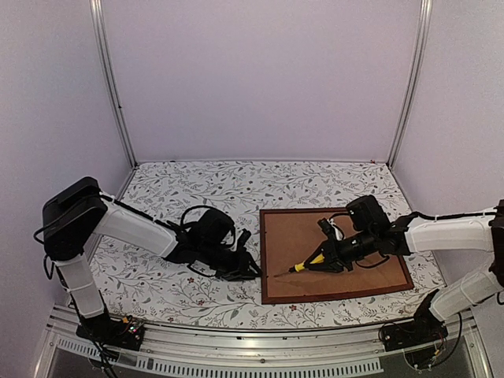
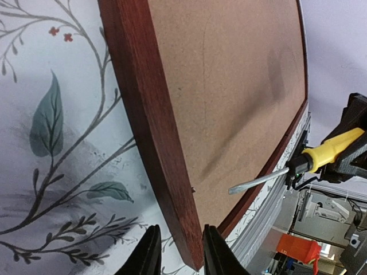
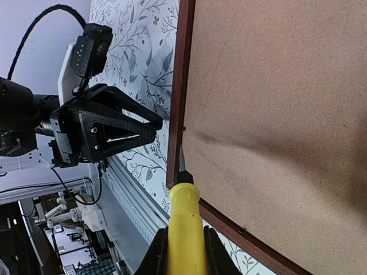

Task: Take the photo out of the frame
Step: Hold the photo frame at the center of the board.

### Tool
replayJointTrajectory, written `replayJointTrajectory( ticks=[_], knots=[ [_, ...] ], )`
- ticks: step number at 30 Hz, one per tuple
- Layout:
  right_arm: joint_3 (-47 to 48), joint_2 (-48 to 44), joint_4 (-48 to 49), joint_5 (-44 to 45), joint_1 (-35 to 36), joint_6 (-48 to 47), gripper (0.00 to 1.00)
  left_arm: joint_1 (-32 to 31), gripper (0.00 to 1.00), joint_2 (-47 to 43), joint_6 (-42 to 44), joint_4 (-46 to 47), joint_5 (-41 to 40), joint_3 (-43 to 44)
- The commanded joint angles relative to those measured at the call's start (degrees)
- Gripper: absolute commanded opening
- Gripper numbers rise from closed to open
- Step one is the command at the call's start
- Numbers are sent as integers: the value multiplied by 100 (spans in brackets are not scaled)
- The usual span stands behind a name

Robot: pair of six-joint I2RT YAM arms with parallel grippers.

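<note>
The frame (image 1: pixel 265 260) of dark reddish wood lies face down on the table, with its plain brown backing board (image 1: pixel 295 236) facing up. The photo is hidden beneath that board. My left gripper (image 2: pixel 180 252) is just outside the frame's left rail (image 2: pixel 149 114) near the front-left corner. Its jaws are open, with a strip of table showing between one finger and the wood. My right gripper (image 3: pixel 184 252) is shut on a yellow-handled screwdriver (image 3: pixel 184 223). It reaches over the board from the right. The blade tip (image 1: pixel 277 273) sits at the board's left edge, close to the left gripper (image 1: pixel 253 272).
A floral-patterned cloth (image 1: pixel 197 189) covers the table. A metal rail (image 1: pixel 236 346) runs along the near edge, just in front of the frame's front rail. Two aluminium posts (image 1: pixel 110 79) and lilac walls close off the back.
</note>
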Motion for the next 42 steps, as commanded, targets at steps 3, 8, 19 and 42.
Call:
replayJointTrajectory(
  ticks=[3, 8, 19, 42],
  knots=[
    [-83, 255, 365, -54, -15, -70, 0, -95, 27, 185, 84, 110, 151, 140],
    [-51, 429, 471, -96, -19, -34, 0, -122, 25, 318, 101, 154, 220, 212],
    [-4, 628, 585, -145, -15, 131, 0, -138, 17, 482, 150, 134, 293, 286],
    [209, 782, 674, -165, 234, 307, 0, -156, 9, 633, 180, 80, 321, 319]
  ],
)
